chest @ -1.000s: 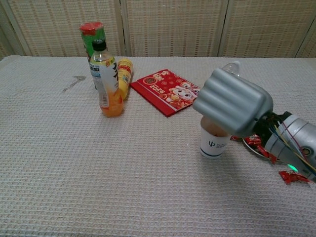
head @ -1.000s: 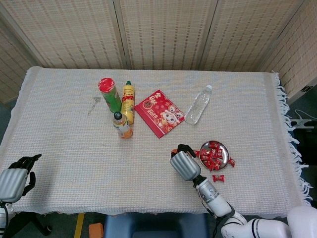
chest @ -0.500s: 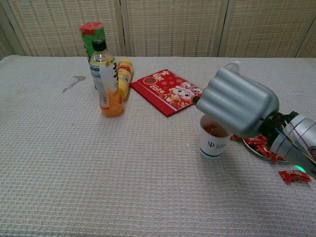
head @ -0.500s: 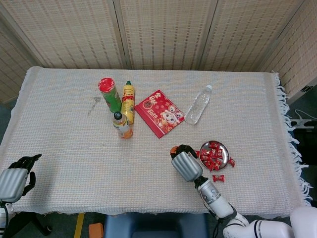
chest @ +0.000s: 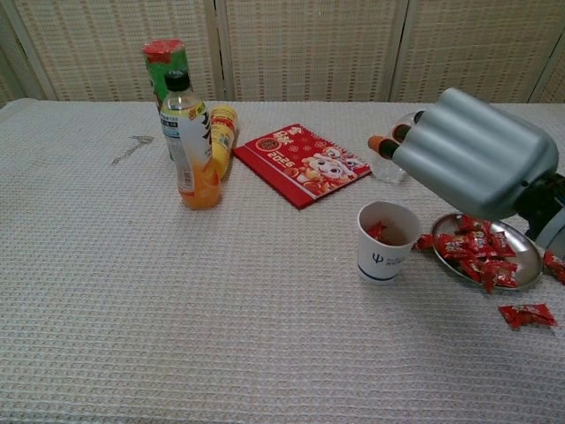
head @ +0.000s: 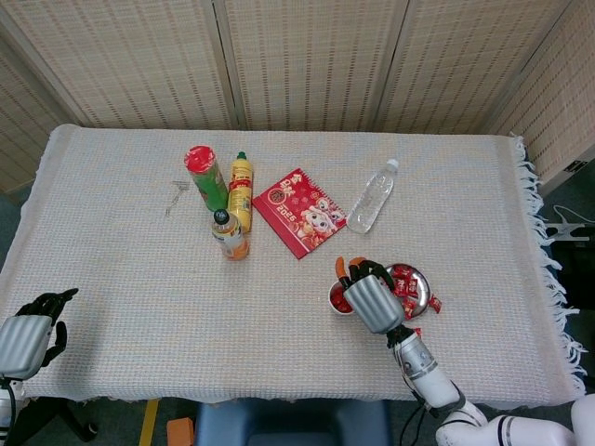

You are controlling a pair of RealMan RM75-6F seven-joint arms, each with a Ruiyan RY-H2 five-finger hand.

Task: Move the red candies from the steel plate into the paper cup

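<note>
2 hands show. The right hand (chest: 475, 152) hangs above the counter (head: 121, 269), raised over the gap between the paper cup (chest: 387, 240) and the steel plate (chest: 526, 262), back of the hand toward the chest camera, its forearm running off toward the lower right. Its fingers (chest: 388, 146) point away toward the far side, slightly apart and bent forward; nothing can be seen in them, though the palm side is hidden. The cup stands upright just left of the plate, with a red candy or so (chest: 375, 231) inside. Many red candies (chest: 477, 250) lie heaped on the plate, 1 loose candy (chest: 526, 314) lies on the cloth in front of it. The left hand (head: 30, 331) rests at the counter's near left edge, fingers loosely curled, holding nothing.
</note>
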